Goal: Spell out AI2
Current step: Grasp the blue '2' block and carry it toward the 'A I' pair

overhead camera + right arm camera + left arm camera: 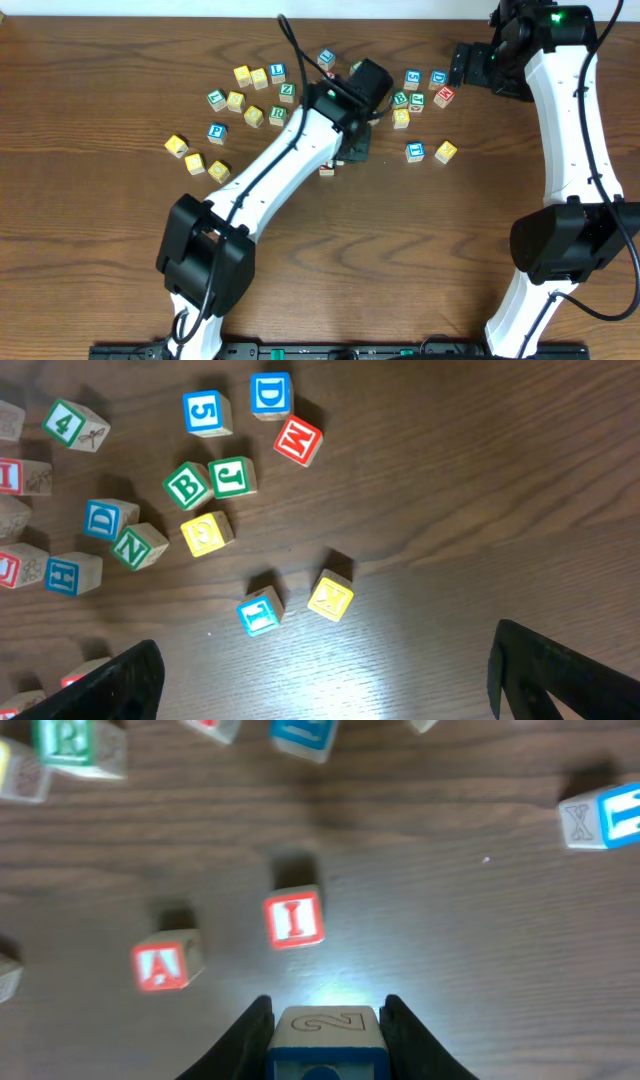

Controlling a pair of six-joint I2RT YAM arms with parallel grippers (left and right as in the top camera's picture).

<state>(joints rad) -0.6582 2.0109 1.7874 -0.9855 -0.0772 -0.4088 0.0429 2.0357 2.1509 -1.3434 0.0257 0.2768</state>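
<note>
In the left wrist view my left gripper (325, 1012) is shut on the 2 cube (325, 1032), which has an outlined 2 on top and a blue-framed front face, and holds it well above the table. Ahead of it stand the red I cube (293, 918) and, to its left and apart from it, the red A cube (160, 965). In the overhead view the left gripper (353, 150) is at mid-table; a red-faced cube (327, 169) peeks out beside the arm, letter unreadable. My right gripper (340, 680) is open and empty, high at the back right (465, 65).
Other letter cubes lie scattered at the back: a group to the left (245, 95) and a group to the right (415, 90). A blue T cube (261, 610) and a yellow K cube (330, 596) sit in view of the right wrist camera.
</note>
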